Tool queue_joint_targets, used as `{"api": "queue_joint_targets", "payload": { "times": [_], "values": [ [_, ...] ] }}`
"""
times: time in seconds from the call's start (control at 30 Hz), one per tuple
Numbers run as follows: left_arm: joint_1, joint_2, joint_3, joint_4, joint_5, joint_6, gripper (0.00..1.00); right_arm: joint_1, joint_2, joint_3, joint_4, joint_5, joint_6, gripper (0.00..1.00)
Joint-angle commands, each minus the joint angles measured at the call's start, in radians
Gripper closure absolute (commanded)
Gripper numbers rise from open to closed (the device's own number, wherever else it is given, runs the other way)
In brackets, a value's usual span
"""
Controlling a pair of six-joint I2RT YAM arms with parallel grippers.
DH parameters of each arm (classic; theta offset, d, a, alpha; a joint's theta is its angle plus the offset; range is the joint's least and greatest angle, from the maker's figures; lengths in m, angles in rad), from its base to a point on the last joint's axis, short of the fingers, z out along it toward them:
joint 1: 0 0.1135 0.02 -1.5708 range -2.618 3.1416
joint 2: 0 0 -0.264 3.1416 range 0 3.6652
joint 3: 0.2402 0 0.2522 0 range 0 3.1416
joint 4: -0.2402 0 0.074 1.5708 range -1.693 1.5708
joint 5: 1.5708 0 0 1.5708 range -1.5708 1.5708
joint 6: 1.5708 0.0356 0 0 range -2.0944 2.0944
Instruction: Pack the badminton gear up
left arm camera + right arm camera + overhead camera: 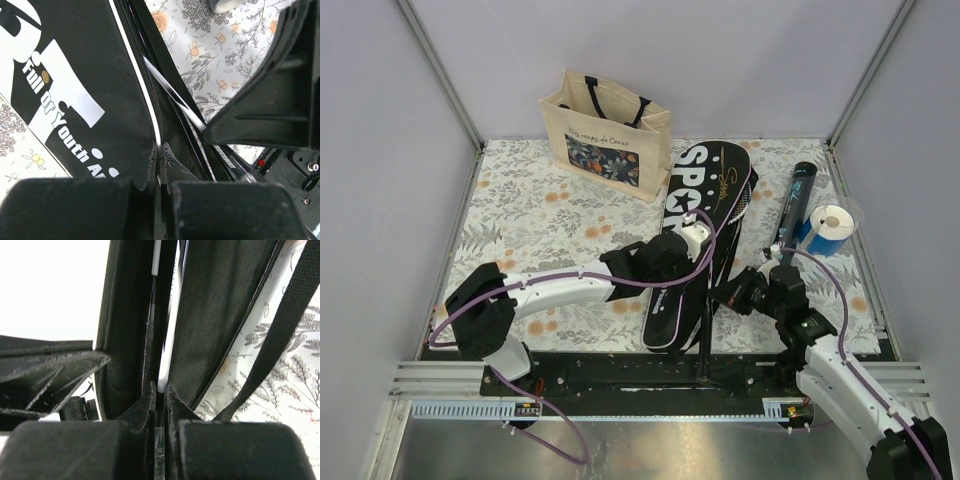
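The black racket cover (692,200) lettered "SPORT" lies lengthwise mid-table. My left gripper (698,238) (159,150) is shut on the white-piped edge of the cover's (75,75) upper flap and holds it up. Inside the gap runs a thin white racket shaft (170,92) (169,340). At the cover's right side, my right gripper (723,295) (161,387) is shut at the gap between the two flaps (215,305). A black handle (706,345) pokes out at the cover's near end. The long black tube (798,198) lies at the right.
A beige floral tote bag (608,135) stands at the back. A blue-and-white roll (830,228) sits beside the tube. The cover's black strap (285,335) trails over the flowered cloth (540,210). Metal rails run along the table's sides and near edge.
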Motion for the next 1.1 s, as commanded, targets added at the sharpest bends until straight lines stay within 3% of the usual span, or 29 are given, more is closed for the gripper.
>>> {"api": "queue_joint_targets", "payload": {
  "times": [0.0, 0.17, 0.3, 0.53, 0.93, 1.07],
  "values": [
    [-0.002, -0.053, -0.011, 0.095, 0.061, 0.011, 1.00, 0.000, 0.106, 0.073, 0.247, 0.053, -0.045, 1.00],
    [-0.002, -0.070, -0.039, 0.124, 0.070, -0.041, 1.00, -0.001, 0.250, 0.031, 0.546, 0.154, -0.040, 1.00],
    [0.000, -0.075, -0.030, 0.091, 0.088, -0.080, 1.00, 0.000, 0.415, 0.066, 0.710, 0.175, -0.028, 1.00],
    [0.007, -0.096, -0.065, 0.173, 0.154, -0.186, 1.00, 0.019, 0.620, 0.092, 0.925, 0.257, 0.033, 1.00],
    [0.011, -0.104, -0.142, 0.269, 0.142, -0.295, 1.00, 0.126, 0.779, 0.139, 1.012, 0.441, 0.107, 1.00],
    [0.012, -0.096, -0.172, 0.292, 0.122, -0.338, 1.00, 0.172, 0.813, 0.138, 1.004, 0.503, 0.122, 0.94]
  ]
}}
